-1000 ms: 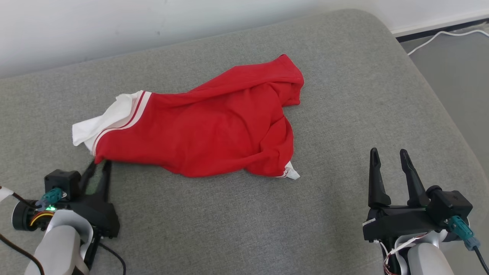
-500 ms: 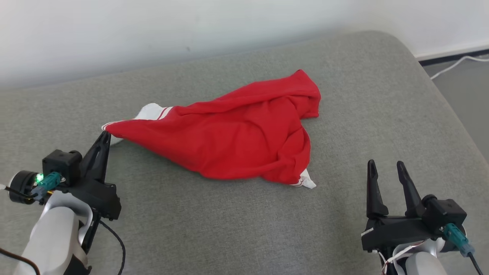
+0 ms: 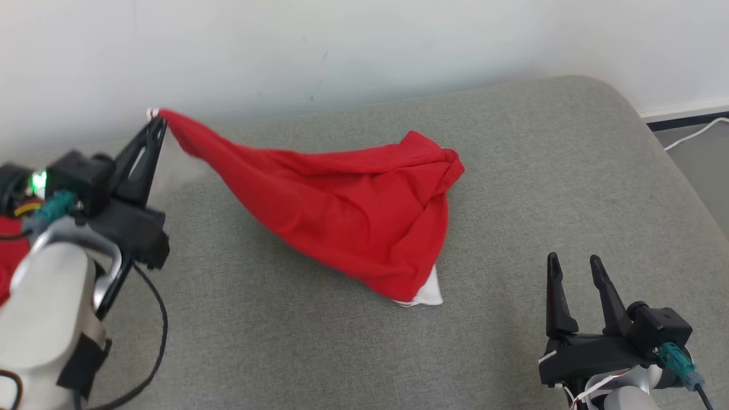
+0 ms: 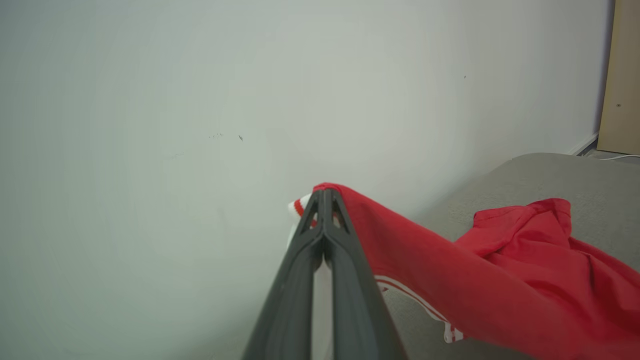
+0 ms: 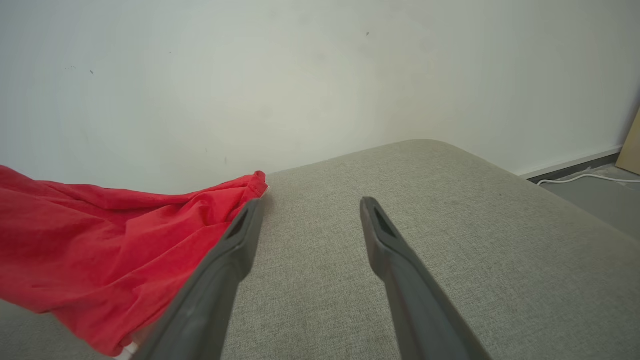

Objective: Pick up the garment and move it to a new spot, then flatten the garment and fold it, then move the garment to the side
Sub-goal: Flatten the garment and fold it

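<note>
Garment: red cloth, white trim with red stripes. One trimmed corner is pinched at the tips of the left jaws, which are pressed together, and held up off the cushion. From there the cloth runs taut, sloping down to the right of those jaws. Bulk lies heaped and creased on the cushion, ahead and left of the spread right jaws, apart from them. A white corner pokes out at its near edge.
</note>
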Tool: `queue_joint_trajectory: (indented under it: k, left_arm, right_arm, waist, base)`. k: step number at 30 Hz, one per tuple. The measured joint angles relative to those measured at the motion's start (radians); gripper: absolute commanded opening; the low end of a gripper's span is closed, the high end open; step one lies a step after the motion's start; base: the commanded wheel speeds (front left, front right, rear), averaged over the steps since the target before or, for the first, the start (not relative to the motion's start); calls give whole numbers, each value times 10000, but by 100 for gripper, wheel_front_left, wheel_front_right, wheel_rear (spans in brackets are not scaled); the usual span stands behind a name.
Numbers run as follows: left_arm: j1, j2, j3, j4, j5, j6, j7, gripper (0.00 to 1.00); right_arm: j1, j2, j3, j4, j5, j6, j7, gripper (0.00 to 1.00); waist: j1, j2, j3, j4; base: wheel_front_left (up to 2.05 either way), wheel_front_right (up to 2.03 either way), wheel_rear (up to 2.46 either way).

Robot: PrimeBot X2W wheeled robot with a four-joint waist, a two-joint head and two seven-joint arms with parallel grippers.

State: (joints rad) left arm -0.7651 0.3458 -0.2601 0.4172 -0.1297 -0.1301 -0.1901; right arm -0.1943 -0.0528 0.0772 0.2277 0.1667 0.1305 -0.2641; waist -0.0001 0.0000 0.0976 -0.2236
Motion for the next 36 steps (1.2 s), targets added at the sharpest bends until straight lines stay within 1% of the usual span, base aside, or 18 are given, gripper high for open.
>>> queue_joint_trajectory:
  k: [6, 12, 15, 18, 22, 24, 29, 36]
  left_arm:
    - [-902, 545, -644, -871, -297, -2, 677, 0]
    - [-1636, 970, -731, -1569, -476, -2, 1097, 0]
    - [-1894, 1080, -727, -1916, -485, -2, 1269, 0]
    - [-2047, 1028, -798, -2184, -531, -2, 1361, 0]
    - [-1904, 800, -1095, -2105, -637, -2, 1455, 0]
    - [-1585, 617, -1266, -1958, -729, 0, 1444, 0]
    - [-819, -253, -1758, -1342, -949, 88, 1058, 0]
    - [-304, -1670, -2633, 474, -1237, 96, 136, 0]
  right_arm:
    - [-9, 10, 81, 86, 90, 0, 0, 100]
    - [20, 13, 46, 123, 132, 0, 0, 100]
    - [54, 12, 13, 153, 163, 0, 0, 100]
    - [58, 12, 4, 171, 174, 0, 0, 100]
    - [51, 12, 19, 192, 192, 0, 0, 100]
    - [35, 12, 46, 196, 203, 0, 0, 100]
    - [-15, 13, 105, 278, 265, 0, 0, 100]
    - [-236, 15, 207, 382, 267, 0, 0, 100]
  waist:
    - [0, 0, -70, -168]
    - [1, 0, -112, -509]
    - [1, 0, -124, -663]
    - [0, 0, -141, -748]
    - [1, 0, -115, -771]
    - [1, 0, -82, -777]
    - [1, 0, 58, -755]
    - [2, 2, 340, -722]
  base:
    - [0, 0, 0]
    - [0, 0, 0]
    - [0, 0, 0]
    - [0, 0, 0]
    - [0, 0, 0]
    - [0, 0, 0]
    - [0, 0, 0]
    - [0, 0, 0]
